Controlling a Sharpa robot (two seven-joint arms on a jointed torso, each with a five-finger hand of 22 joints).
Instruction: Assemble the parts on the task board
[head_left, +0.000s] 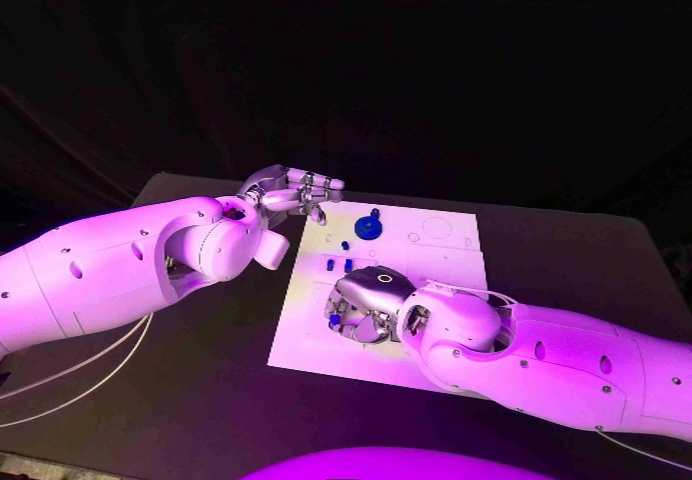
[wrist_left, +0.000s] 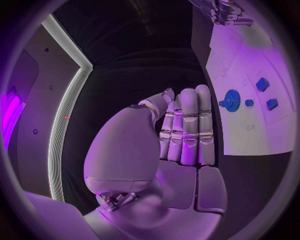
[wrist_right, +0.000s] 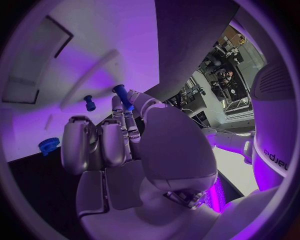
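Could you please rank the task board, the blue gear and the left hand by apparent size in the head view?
1. task board
2. left hand, though it may sit nearer the camera
3. blue gear

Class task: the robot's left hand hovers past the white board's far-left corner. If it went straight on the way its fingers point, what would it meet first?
Probably the white board: the silver left hand has its fingers pointing down toward it, though depth is unclear.

The right hand (head_left: 369, 305) covers the near task board (head_left: 447, 262); a blue gear (head_left: 369, 227) stands farther back.
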